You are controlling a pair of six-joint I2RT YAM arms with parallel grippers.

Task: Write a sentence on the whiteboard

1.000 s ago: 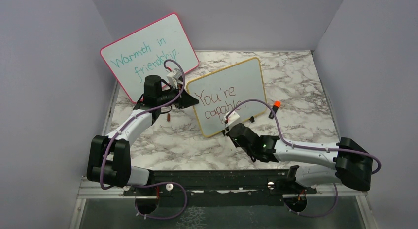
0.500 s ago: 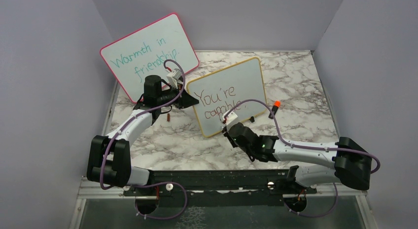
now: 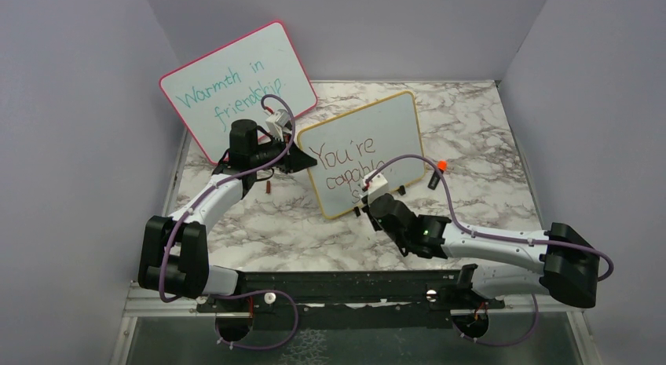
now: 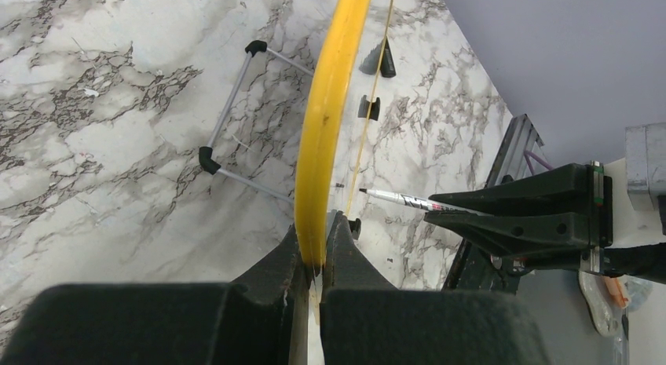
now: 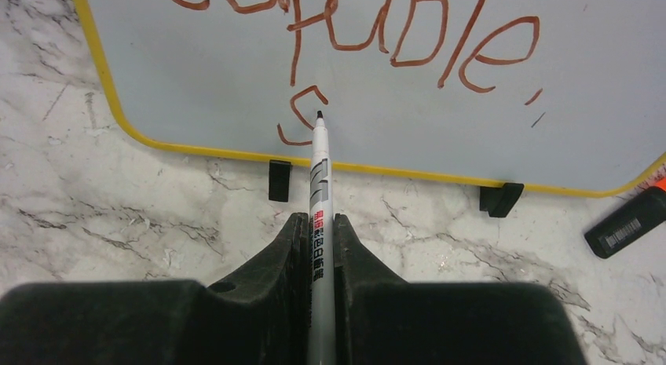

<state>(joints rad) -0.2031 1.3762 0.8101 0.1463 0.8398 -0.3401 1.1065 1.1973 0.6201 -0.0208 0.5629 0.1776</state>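
The whiteboard (image 3: 393,122) with its yellow frame stands tilted on small black feet at mid table. On it the sentence (image 3: 343,166) reads "You're capable" in red-brown, with a single "s" (image 5: 301,112) below. My left gripper (image 3: 303,162) is shut on the board's left edge, and the yellow rim (image 4: 330,106) sits pinched between its fingers (image 4: 316,241). My right gripper (image 5: 320,224) is shut on a white marker (image 5: 320,173). The marker's tip is held off the board just right of the "s". In the top view the right gripper (image 3: 372,194) is at the board's lower edge.
A larger pink-framed board (image 3: 239,86) with teal writing leans behind the left arm. An orange-tipped black marker (image 3: 437,173) lies right of the yellow board. A small red-brown cap (image 3: 268,188) lies on the marble. The board's wire stand (image 4: 228,122) props it behind. Purple walls enclose the table.
My right gripper has shifted slightly right with the marker, and a red-brown "s" now shows below "capable". The left arm and the board have not moved.
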